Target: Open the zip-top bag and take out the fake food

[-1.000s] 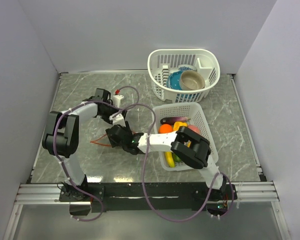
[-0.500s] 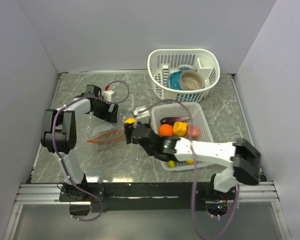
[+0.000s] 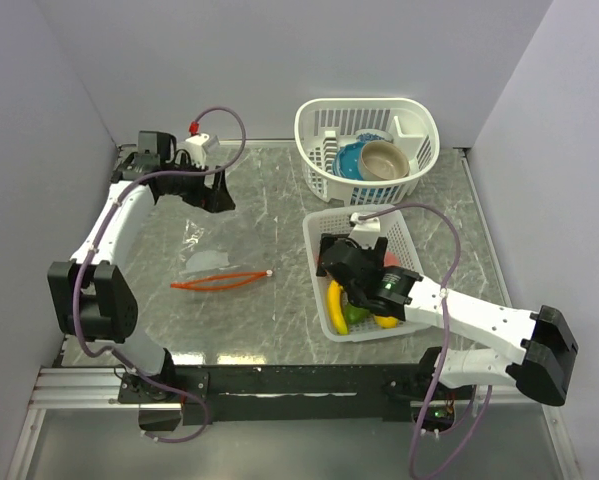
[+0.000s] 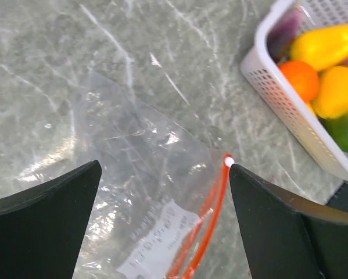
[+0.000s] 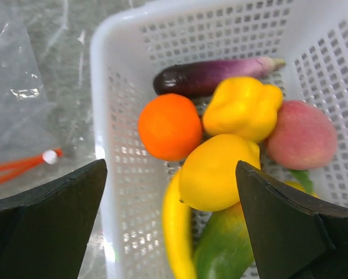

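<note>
From the top camera, you see the zip-top bag lying flat on the table, just left of the square white basket. The fake food sits inside that basket, not in the bag. Your left gripper hangs over the far left of the table, above and just behind the bag. Your right gripper is over the square basket. A round basket with bowls stands at the back. In the left wrist camera, you look down on the bag between the left fingers, which are spread wide and hold nothing. In the right wrist camera, the right fingers are spread wide too, with nothing in them. Below them in the basket lie an orange, a purple eggplant, a yellow pepper, a peach, a banana and a green piece. The bag's edge shows at the left, outside the basket.
</note>
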Controlling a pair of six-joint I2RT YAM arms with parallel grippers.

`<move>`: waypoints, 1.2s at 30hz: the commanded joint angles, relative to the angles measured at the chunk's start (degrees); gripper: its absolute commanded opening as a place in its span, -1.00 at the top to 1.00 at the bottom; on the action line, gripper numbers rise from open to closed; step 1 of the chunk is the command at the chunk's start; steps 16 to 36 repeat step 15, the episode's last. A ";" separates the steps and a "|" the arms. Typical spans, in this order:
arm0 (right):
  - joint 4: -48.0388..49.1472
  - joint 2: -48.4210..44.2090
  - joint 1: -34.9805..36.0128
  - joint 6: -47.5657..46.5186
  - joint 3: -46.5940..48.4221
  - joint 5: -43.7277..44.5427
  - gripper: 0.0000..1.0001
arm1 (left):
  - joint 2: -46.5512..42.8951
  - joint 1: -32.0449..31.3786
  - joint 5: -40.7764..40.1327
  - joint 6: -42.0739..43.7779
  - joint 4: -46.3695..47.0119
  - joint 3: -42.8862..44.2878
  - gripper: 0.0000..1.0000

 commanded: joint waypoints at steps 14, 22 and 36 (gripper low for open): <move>-5.23 -8.20 -0.19 -2.62 4.65 7.45 -1.00 | -4.25 -0.07 7.07 3.70 -5.85 -2.64 -0.99; -5.15 -8.73 -0.19 -2.44 4.38 7.54 -1.00 | -3.90 -0.07 6.80 3.78 -5.67 -2.90 -0.99; -5.15 -8.73 -0.19 -2.44 4.38 7.54 -1.00 | -3.90 -0.07 6.80 3.78 -5.67 -2.90 -0.99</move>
